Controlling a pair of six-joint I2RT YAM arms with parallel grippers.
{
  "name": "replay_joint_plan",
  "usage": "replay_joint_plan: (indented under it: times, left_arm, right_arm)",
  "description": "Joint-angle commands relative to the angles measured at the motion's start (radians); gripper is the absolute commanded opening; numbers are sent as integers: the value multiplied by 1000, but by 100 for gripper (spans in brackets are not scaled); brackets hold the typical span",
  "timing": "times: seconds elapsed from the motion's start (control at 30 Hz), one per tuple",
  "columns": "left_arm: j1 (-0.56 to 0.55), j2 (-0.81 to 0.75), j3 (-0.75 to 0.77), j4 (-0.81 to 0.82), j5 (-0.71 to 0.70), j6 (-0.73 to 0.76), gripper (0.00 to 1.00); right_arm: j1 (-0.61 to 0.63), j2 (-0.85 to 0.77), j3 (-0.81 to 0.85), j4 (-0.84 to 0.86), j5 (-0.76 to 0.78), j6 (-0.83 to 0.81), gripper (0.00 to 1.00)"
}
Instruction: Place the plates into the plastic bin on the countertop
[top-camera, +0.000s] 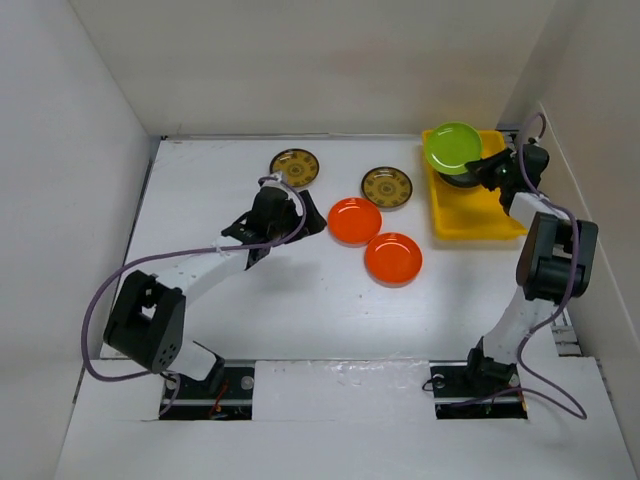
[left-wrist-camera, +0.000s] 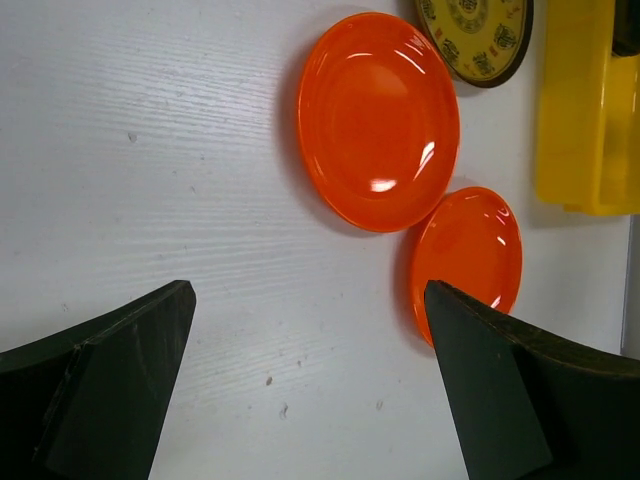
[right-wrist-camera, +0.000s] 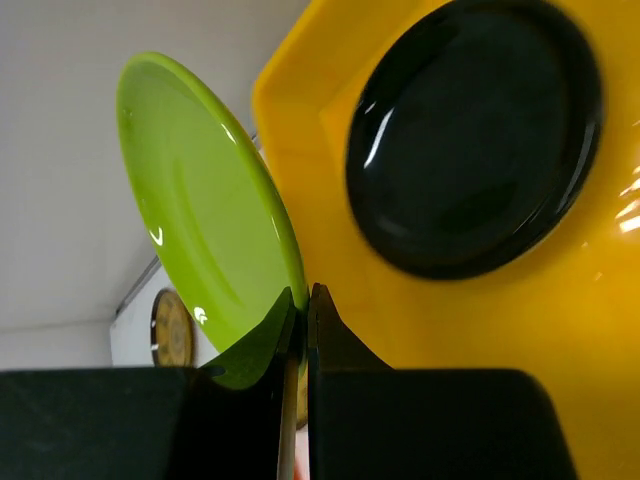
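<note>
My right gripper (right-wrist-camera: 303, 300) (top-camera: 481, 165) is shut on the rim of the lime green plate (right-wrist-camera: 200, 210) (top-camera: 452, 147), holding it tilted over the far end of the yellow plastic bin (right-wrist-camera: 520, 310) (top-camera: 480, 215). A black plate (right-wrist-camera: 475, 130) lies in the bin under it. Two orange plates (top-camera: 354, 220) (top-camera: 393, 258) lie side by side on the white countertop (top-camera: 220, 200). Behind them lie two brown-gold patterned plates (top-camera: 295, 167) (top-camera: 386, 186). My left gripper (left-wrist-camera: 310, 380) (top-camera: 315, 222) is open and empty above bare countertop, just left of the orange plates (left-wrist-camera: 378, 120) (left-wrist-camera: 470, 250).
White walls (top-camera: 90, 150) close in the countertop on the left, back and right. The bin stands at the far right, close to the right wall. In the left wrist view, one patterned plate (left-wrist-camera: 475, 35) and the bin's side (left-wrist-camera: 585, 110) show beyond the orange plates.
</note>
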Motion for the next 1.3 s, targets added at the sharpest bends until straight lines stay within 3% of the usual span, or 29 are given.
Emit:
replay_joint_plan:
  times: [0.0,0.2,0.23,0.27,0.37,0.47,0.5,0.57,0.8,0.97,1.17,1.27]
  left_arm:
    - [-3,28,28,113,7,-8,100]
    - [-12,73,51,125,38,14,100]
    - [-12,73,41,126,38,23,100]
    - [-12,73,41,139,38,23,100]
    - [-12,94,31,152,60,23,100]
    - [-12,105,31,162,70,32,100]
    - [-21,117,22,171,81,32,100]
    - [-34,128,22,182,81,32,100]
    - [-34,245,71,201,81,22,100]
    - [-34,369,162,201,81,22,100]
    - [-34,469,254,190,50,-18,100]
    - [-34,525,286,181,50,-29,92]
  right_arm:
    - [-46,111,139,-3,-49,37,0]
    - [-97,214,219,-29,-49,24,0]
    - [-97,229,239,-48,-49,14,3]
    - [-97,244,248,-48,-49,14,17]
    - [-108,267,277,-57,-61,4,20]
    - [-108,258,291,-57,-70,4,58]
    - [-108,232,291,-57,-61,4,66]
    - [-108,199,262,-57,-52,4,100]
    - [-97,15,77,-92,-4,37,100]
    - [4,-175,-90,-137,68,3,100]
    - [53,-288,-204,-137,-7,-8,100]
    - [84,-367,-239,-137,-16,-20,100]
